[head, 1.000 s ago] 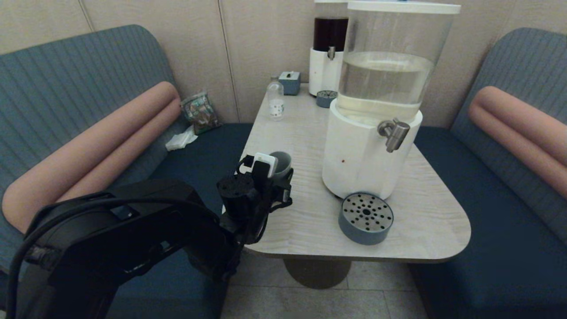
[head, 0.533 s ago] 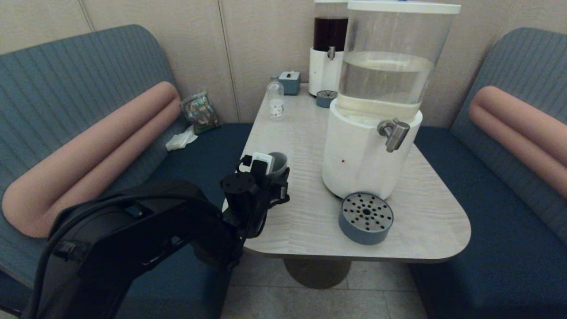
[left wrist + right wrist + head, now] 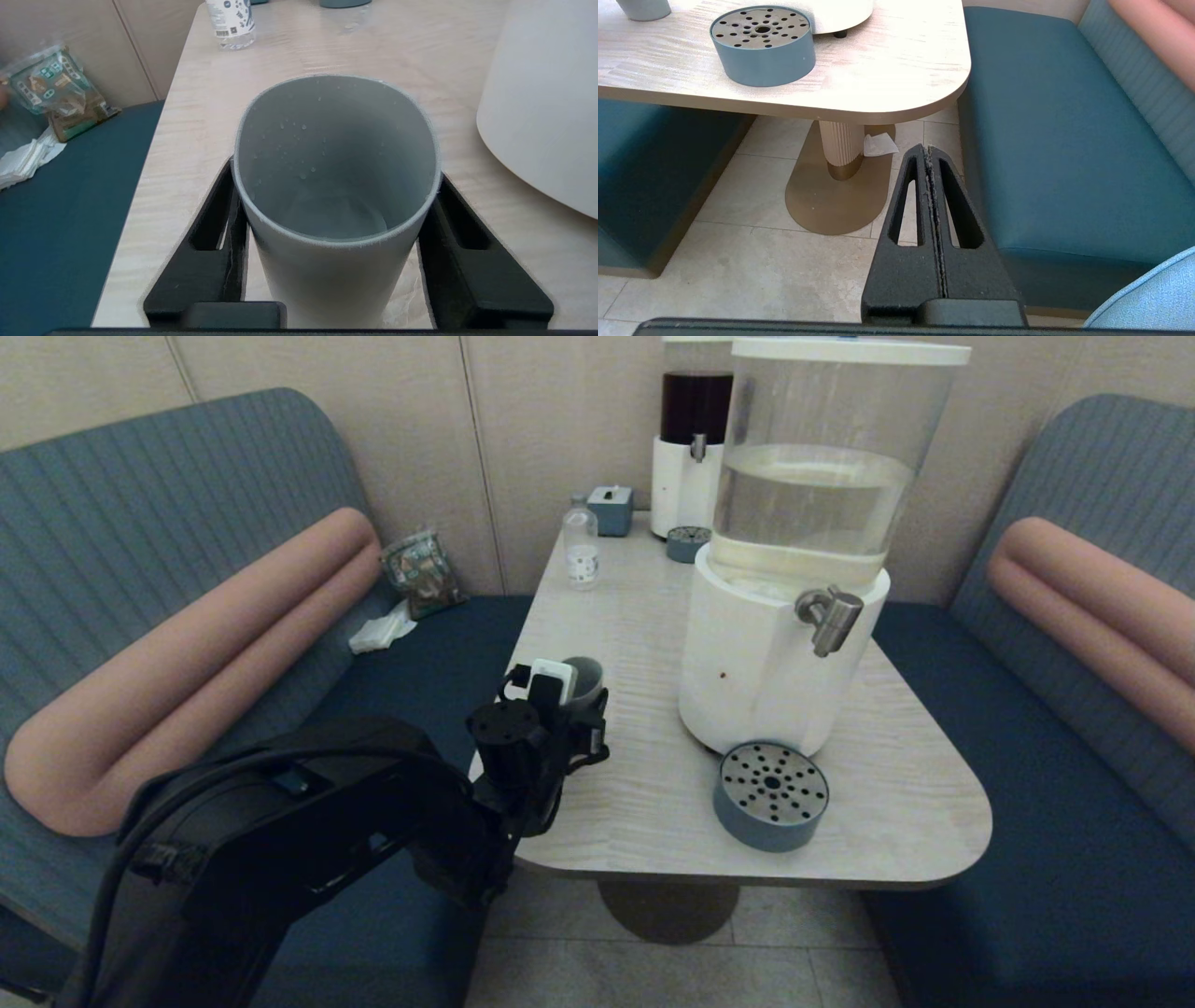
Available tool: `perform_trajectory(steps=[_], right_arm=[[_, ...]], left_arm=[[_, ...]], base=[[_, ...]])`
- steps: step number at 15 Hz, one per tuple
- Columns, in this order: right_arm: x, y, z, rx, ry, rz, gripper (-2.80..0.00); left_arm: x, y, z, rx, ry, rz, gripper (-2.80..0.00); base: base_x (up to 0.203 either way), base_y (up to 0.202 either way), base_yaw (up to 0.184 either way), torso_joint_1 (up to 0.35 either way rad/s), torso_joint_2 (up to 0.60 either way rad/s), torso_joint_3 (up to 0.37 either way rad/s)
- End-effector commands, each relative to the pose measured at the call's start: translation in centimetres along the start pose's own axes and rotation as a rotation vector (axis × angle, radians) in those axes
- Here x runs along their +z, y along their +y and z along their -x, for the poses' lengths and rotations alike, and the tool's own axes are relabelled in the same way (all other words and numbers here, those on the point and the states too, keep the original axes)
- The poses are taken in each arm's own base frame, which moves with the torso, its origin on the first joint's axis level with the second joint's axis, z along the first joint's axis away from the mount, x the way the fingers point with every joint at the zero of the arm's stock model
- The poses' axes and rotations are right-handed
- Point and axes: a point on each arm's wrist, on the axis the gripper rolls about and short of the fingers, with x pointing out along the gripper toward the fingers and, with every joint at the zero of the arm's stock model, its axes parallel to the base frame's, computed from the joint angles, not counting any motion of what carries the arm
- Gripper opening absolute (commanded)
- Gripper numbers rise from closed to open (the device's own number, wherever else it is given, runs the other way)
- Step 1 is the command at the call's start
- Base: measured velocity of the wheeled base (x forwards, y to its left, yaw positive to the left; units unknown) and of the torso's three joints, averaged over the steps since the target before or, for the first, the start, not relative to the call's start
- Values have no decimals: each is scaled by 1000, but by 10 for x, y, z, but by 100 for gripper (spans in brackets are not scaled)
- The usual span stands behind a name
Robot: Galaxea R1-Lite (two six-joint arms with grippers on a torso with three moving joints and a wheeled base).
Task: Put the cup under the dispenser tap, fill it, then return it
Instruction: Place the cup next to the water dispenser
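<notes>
The grey-blue cup (image 3: 590,674) stands near the table's left edge, left of the white-based dispenser (image 3: 747,672). My left gripper (image 3: 583,695) is shut on the cup (image 3: 336,280). Its black fingers (image 3: 219,219) press on both sides just below the rim. Droplets cling to the inner wall and a little clear liquid lies at the bottom. The steel dispenser tap (image 3: 827,616) juts out over the round perforated tray (image 3: 771,807), well right of the cup. My right gripper (image 3: 927,148) hangs shut and empty below the table's front right corner, outside the head view.
A small clear bottle (image 3: 581,553), a tissue box (image 3: 611,510), a small tray (image 3: 688,543) and the dark-liquid dispenser (image 3: 693,448) stand at the table's back. A snack bag (image 3: 422,571) and a tissue (image 3: 381,633) lie on the left bench. Benches flank the table (image 3: 896,803).
My left arm has moved slightly down and left, and the cup in its fingers has shifted a little toward the table's left edge.
</notes>
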Motion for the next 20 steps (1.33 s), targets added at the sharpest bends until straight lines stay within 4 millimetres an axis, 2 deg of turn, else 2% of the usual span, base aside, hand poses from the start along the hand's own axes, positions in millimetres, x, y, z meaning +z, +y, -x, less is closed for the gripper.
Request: perform_trajectory(steps=[1,10,17,20], right_arm=[[0,0,0,0,1,1,-280],[0,0,0,0,1,0,-280],[0,0,0,0,1,0,-280],[0,0,0,0,1,0,-280]], left_arm=[[4,1,1,5,-7,-1,0],[9,3,6,7,-22,6,0],[33,6,9,11,-69,18,0],[52,8,11,15,-106,23,0]], base=[[0,0,0,0,0,0],[0,0,0,0,0,0],[0,0,0,0,0,0],[0,0,0,0,0,0]])
